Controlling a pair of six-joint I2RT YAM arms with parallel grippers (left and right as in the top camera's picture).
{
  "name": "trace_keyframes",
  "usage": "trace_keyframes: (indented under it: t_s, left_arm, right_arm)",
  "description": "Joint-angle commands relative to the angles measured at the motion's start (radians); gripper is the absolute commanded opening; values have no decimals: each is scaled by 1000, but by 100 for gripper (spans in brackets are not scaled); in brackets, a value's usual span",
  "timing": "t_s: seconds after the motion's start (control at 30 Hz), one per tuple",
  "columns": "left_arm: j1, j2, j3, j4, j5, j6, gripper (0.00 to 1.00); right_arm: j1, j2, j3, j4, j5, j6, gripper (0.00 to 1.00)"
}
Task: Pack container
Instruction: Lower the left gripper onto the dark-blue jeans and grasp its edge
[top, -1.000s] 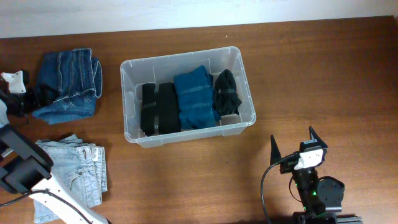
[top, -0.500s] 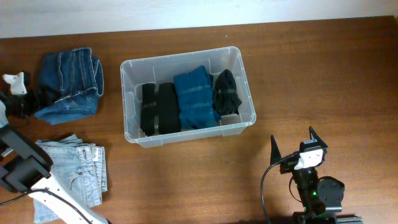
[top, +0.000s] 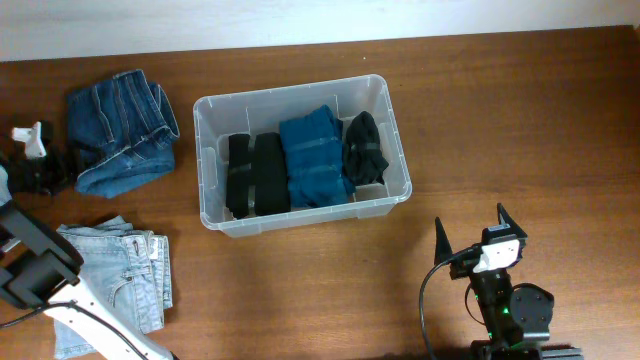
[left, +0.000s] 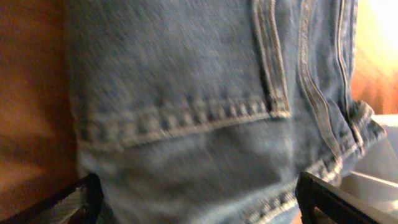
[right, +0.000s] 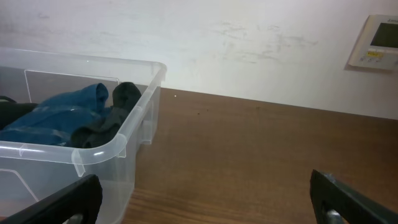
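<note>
The clear container (top: 399, 160) stands mid-table and holds two black folded garments (top: 255, 175), a teal one (top: 315, 155) and a black roll (top: 363, 145). Left of it lies a folded pair of dark blue jeans (top: 120, 130). My left gripper (top: 52, 165) is open at their left edge. In the left wrist view the denim (left: 186, 93) fills the space between the wide-set fingers of the left gripper (left: 199, 202). My right gripper (top: 472, 232) stands open and empty near the front right. Its wrist view shows the container's corner (right: 93, 155) to the left of the right gripper (right: 205, 199).
A folded pair of light blue jeans (top: 125, 275) lies at the front left, beside the left arm's white link (top: 90, 320). Bare wooden table (top: 520, 120) stretches right of the container. A white wall runs along the far edge, with a wall panel (right: 376, 40) on it.
The dark blue jeans have slid and turned a little to the right, toward the container, with the left gripper following at their left edge. The right arm has not moved.
</note>
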Motion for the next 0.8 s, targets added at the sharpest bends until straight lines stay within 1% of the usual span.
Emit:
trace_keyframes:
  t_s: [0.0, 0.1, 0.17, 0.27, 0.43, 0.63, 0.77]
  left_arm:
    - [4, 49, 63, 25, 10, -5, 99]
    - [4, 49, 74, 49, 1, -8, 99]
    - [-1, 53, 73, 58, -37, -32, 99]
    - [-18, 60, 71, 58, -79, -32, 99]
    - [-59, 88, 71, 53, -72, -32, 99]
    - [-114, 132, 71, 50, 9, -32, 99]
    - [-142, 137, 71, 50, 11, -32, 99]
  right_arm:
    - [-8, -8, -8, 0, -12, 0, 98]
    - [-8, -8, -8, 0, -12, 0, 98]
    - [-8, -8, -8, 0, -12, 0, 98]
    - [-8, -8, -8, 0, -12, 0, 98]
    - [-8, -8, -8, 0, -12, 0, 98]
    - [-8, -8, -8, 0, -12, 0, 99]
    - [-8, -8, -8, 0, -12, 0, 99]
